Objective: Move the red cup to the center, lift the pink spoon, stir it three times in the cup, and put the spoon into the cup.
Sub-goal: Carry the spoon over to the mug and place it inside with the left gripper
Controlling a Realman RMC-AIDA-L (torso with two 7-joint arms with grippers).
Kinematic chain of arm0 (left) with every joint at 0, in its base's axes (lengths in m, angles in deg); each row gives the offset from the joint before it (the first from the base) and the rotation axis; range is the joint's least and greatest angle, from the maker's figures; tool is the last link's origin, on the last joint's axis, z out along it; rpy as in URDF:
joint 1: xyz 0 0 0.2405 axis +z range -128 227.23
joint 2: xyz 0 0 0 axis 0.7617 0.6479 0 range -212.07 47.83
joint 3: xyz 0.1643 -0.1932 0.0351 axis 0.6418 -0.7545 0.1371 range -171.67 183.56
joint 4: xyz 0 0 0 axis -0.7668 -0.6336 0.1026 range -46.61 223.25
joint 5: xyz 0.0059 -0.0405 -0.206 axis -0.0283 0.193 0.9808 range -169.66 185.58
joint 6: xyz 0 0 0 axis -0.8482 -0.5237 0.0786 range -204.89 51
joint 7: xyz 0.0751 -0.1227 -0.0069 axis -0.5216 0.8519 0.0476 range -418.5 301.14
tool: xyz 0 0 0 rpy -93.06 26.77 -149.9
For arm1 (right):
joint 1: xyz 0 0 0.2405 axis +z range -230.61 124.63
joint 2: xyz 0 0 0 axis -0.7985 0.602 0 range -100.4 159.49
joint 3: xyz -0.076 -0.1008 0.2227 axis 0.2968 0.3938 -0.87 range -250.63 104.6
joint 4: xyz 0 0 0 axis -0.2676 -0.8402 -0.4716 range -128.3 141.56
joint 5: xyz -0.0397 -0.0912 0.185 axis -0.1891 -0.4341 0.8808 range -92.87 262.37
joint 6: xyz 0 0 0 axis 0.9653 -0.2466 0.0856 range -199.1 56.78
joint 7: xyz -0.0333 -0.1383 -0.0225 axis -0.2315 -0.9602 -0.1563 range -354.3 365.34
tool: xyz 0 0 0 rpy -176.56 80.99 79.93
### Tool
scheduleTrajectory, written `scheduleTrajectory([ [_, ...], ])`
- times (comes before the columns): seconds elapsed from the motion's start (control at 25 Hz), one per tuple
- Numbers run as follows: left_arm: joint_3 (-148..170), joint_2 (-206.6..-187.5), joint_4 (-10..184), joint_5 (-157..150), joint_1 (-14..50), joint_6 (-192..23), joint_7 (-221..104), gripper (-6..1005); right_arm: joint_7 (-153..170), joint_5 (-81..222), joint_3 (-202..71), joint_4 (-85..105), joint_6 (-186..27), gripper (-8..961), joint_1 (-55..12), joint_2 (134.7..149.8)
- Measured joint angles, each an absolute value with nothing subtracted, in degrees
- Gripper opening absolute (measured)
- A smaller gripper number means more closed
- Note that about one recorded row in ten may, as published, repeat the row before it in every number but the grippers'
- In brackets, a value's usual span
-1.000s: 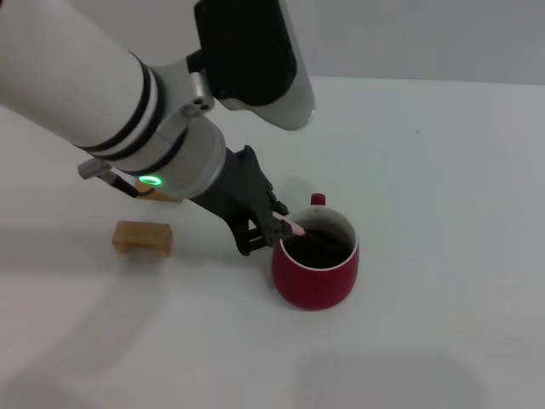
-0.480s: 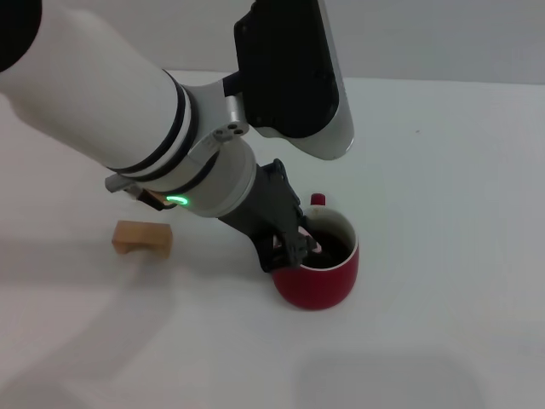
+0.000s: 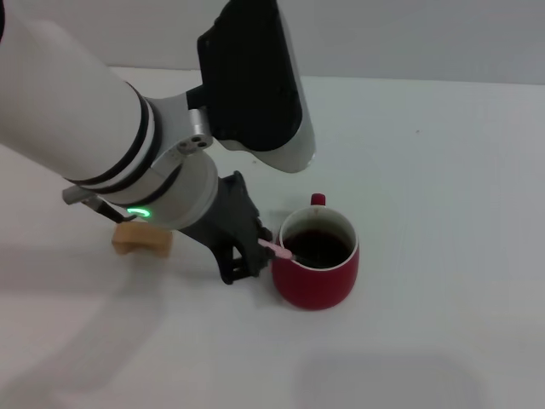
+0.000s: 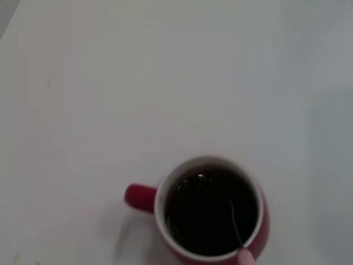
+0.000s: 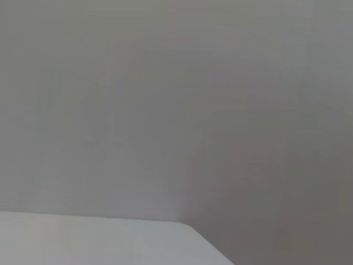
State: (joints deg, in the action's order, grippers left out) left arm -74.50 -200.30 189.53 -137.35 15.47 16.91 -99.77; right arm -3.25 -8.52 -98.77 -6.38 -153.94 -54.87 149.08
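The red cup (image 3: 317, 262) stands on the white table (image 3: 443, 170) in the head view, its small handle pointing away from me; it also shows in the left wrist view (image 4: 212, 210). My left gripper (image 3: 252, 250) is just left of the cup's rim, shut on the pink spoon (image 3: 276, 249). The spoon's pink handle crosses the rim and its metal end dips into the dark interior, seen as a thin grey neck in the left wrist view (image 4: 236, 223). My right gripper is out of view.
A small tan wooden block (image 3: 141, 239) lies on the table left of the gripper, partly behind my left arm. The right wrist view shows only a grey wall and a table corner (image 5: 110, 243).
My left gripper has pulled back to the left from above the cup to beside its rim, drawing the spoon's handle out over the left rim. The cup has not moved.
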Motion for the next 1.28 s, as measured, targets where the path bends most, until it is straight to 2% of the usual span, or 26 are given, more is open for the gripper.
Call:
scheduleTrajectory([
  [1.28,-73.7,-200.60,184.5,-137.3,10.4,11.6,-100.3,135,-3.1,-8.6,-98.7,-6.5,-153.9,0,-54.8,149.08],
])
